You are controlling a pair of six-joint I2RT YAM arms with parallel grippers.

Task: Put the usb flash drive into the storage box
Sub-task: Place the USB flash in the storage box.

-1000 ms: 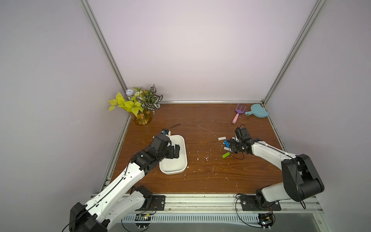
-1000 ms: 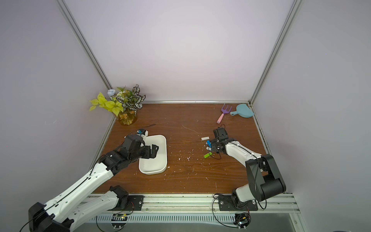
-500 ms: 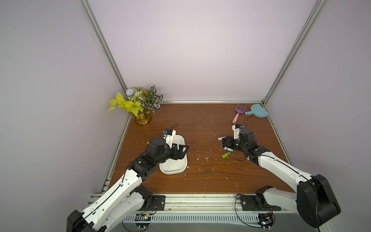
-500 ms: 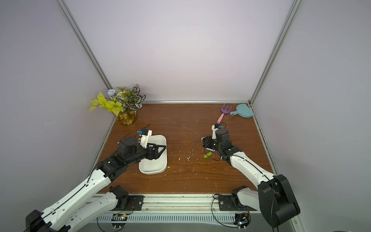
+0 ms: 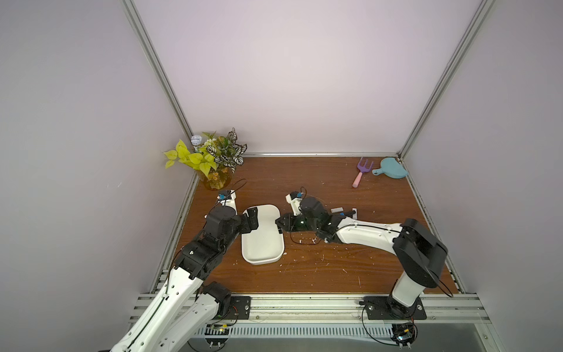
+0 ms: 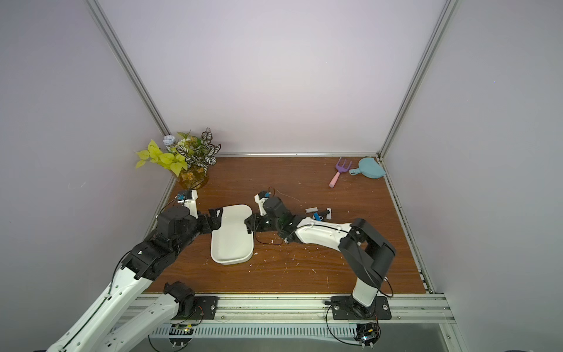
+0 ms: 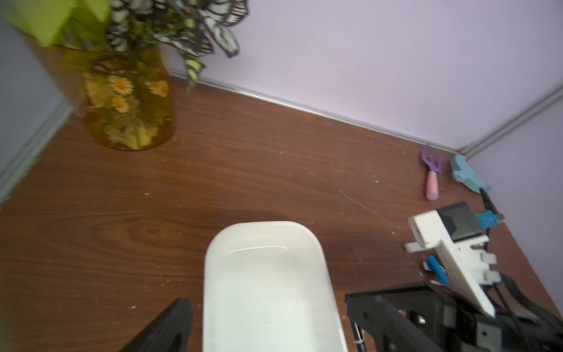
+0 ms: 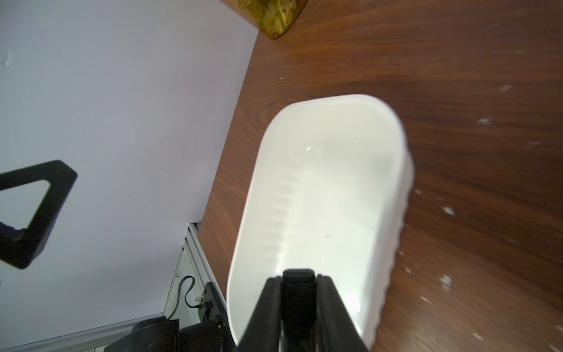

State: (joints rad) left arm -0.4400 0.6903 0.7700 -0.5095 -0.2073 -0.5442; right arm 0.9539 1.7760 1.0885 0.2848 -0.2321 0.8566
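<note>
The white storage box [image 5: 263, 243] [image 6: 231, 243] lies on the wooden table left of the middle. My right gripper [image 5: 278, 224] [image 8: 298, 282] reaches over its right rim, shut on a small black usb flash drive [image 8: 298, 274] that hangs above the box floor [image 8: 335, 183]. At the box's far left corner my left gripper [image 5: 252, 221] [image 6: 216, 218] stands open and holds nothing. Its fingers [image 7: 170, 326] are high above the box wall [image 7: 210, 289].
More small drives, grey [image 5: 336, 209], blue [image 5: 342, 214] and black-and-white [image 5: 353, 211], lie behind the right forearm. A plant in an amber vase [image 5: 213, 170] fills the back left corner. A purple toy rake [image 5: 361, 172] and a light-blue scoop [image 5: 391, 167] lie at the back right. White crumbs dot the wood.
The right arm swung left from the pile of drives to the box's right rim, carrying the black drive. The left gripper drew back from over the box to its left corner.
</note>
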